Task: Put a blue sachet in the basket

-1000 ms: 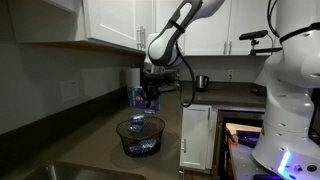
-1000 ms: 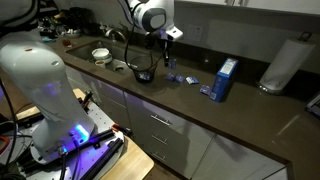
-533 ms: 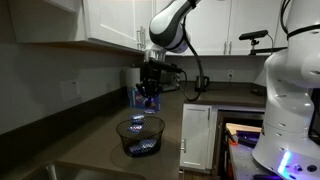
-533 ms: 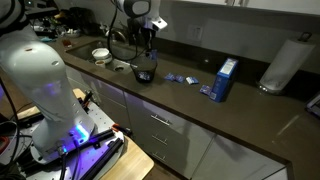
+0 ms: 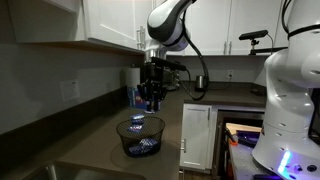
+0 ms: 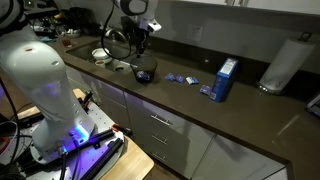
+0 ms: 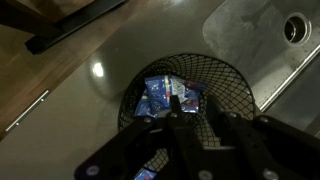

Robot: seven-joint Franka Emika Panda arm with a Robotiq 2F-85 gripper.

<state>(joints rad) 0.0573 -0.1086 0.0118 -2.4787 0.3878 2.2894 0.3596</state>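
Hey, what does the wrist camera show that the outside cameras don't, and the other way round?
Only the wrist view: a straight-down look into the basket, with blue sachets lying flat on its bottom, and the sink drain.

Only the exterior views: the upright blue box, loose sachets lying on the counter beside it, the paper towel roll, and the whole arm.

Shared: the gripper hanging above the basket, blue showing inside the mesh, and the dark counter.

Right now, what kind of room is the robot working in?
Most likely a kitchen: white wall cabinets hang above a dark countertop, a metal sink is set into it, and a paper towel roll stands there.
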